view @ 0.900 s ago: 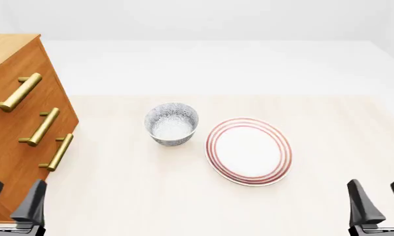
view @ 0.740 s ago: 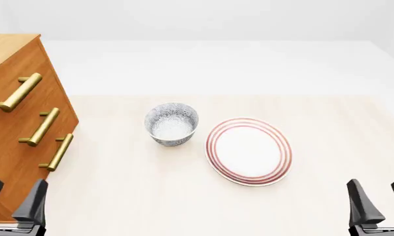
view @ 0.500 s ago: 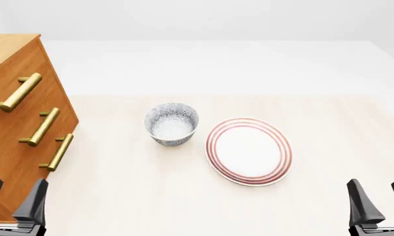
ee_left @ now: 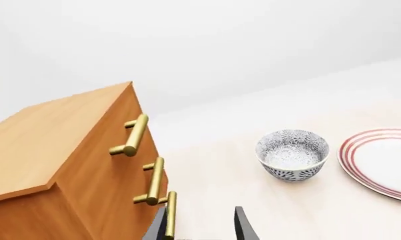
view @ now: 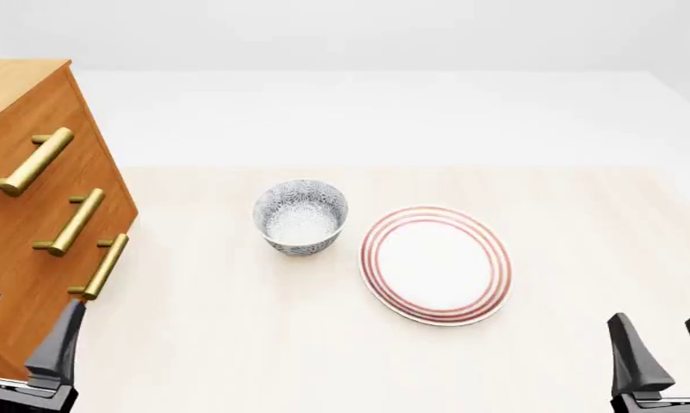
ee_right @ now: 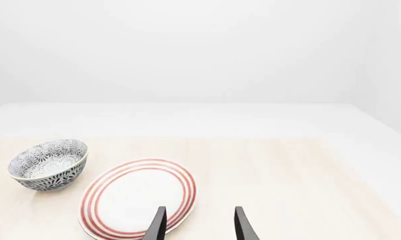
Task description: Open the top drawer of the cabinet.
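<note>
The orange-brown wooden cabinet point(view: 29, 215) with three drawers stood at the left edge of the pale wooden bench point(view: 322, 344). Its top drawer point(view: 35, 129) was shut flush with the front, and its brass bar handle point(view: 29, 162) was free, with nothing touching it. The two lower brass handles point(view: 76, 222) sat below it in a row.

The left gripper point(view: 18, 344) was low at the near left corner, just in front of the cabinet's bottom part, with its dark fingers point(view: 58, 344) spread apart and holding nothing. In the left wrist view the lowest handle point(ee_left: 170, 215) appeared just beside one finger, but I could not tell if they touched.

The right gripper point(view: 663, 353) was at the near right corner, also spread open and empty, well apart from the cabinet.

Between the arms, a small blue-patterned white bowl point(view: 300, 216) stood upright near a white round plate with red rings point(view: 436, 263); the two were apart.
</note>
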`<state>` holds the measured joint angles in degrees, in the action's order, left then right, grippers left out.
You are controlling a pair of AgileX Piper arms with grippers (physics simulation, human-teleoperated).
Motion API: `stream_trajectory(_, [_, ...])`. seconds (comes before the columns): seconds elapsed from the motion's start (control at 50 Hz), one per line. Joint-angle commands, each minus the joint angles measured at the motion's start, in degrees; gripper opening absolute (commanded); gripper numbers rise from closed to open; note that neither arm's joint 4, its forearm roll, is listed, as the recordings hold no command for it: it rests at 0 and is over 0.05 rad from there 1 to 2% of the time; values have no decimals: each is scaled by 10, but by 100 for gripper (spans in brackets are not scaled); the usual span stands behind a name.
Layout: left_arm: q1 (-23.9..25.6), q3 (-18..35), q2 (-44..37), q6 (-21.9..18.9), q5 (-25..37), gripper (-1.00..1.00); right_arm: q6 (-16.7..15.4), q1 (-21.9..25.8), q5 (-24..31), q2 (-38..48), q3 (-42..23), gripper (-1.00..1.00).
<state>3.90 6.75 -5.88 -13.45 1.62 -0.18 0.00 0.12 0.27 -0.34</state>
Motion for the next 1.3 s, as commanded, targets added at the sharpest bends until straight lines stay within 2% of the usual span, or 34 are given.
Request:
stream_trajectory(0.02, [-2,20,-39,-61,6,100,0,0,0,0,0,100])
stream_trajectory(0.1, [1,38,-48,-69,14,100,0,0,-1,0,0,100])
stream_trajectory(0.32, [-14,58,-118,-156,-10,100,0,0,-1,1,1,100])
stream_trajectory(0.48, [-18,86,-160,-211,-8,100,0,0,-1,0,0,100])
stream_trajectory(0.52, [-15,93,-167,-215,-7,100,0,0,-1,0,0,100])
stream_trajectory(0.6, [-22,98,-182,-256,-7,100,0,0,-1,0,0,100])
stream_trajectory(0.7, [-23,113,-190,-278,3,100,0,0,-1,0,0,100])
stream_trajectory(0.72, [-23,116,-198,-295,3,100,0,0,-1,0,0,100])
stream_trajectory(0.94, [-42,132,-216,-372,8,100,0,0,-1,0,0,100])
stream_trajectory(0.96, [-54,121,-217,-401,0,100,0,0,-1,0,0,100])
stream_trajectory(0.98, [-56,117,-220,-412,-5,100,0,0,-1,0,0,100])
stream_trajectory(1.06, [-51,135,-230,-419,-1,100,0,0,-1,0,0,100])
stream_trajectory(1.16, [-57,132,-243,-459,-14,100,0,0,-1,0,0,100])
stream_trajectory(1.3, [-54,150,-258,-471,-13,100,0,0,-1,0,0,100])
